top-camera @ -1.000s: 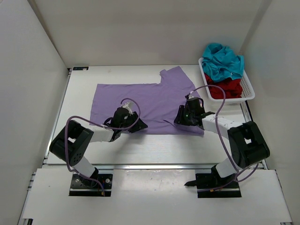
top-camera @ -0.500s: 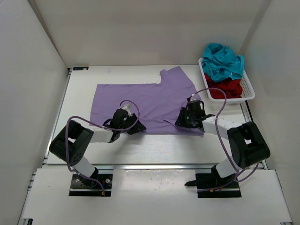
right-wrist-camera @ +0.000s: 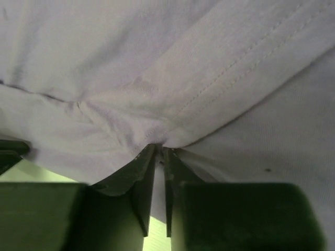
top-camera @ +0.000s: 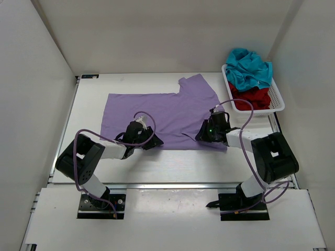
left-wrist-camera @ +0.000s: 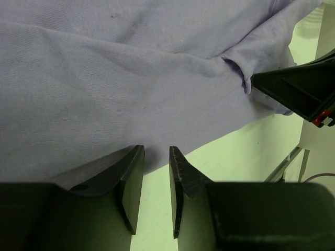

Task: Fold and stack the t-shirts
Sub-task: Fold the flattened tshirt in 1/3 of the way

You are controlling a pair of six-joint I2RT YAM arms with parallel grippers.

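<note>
White table [top-camera: 91, 99]: lavender t-shirt [top-camera: 162, 110] spread flat. Left gripper [left-wrist-camera: 156, 151] fingers slightly apart at its near hem; right gripper [right-wrist-camera: 158, 150] pinches a hem fold. Teal t-shirt [top-camera: 250, 68], red t-shirt [top-camera: 254, 98] in basket [top-camera: 278, 97].

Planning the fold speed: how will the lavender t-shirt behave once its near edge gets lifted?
Probably floppy: the lavender t-shirt puckers into soft creases where the right claw pinches it. Likely light, being thin and lying flat. It may sag between claws, since the left claw's fingers are slightly apart at the hem.
</note>
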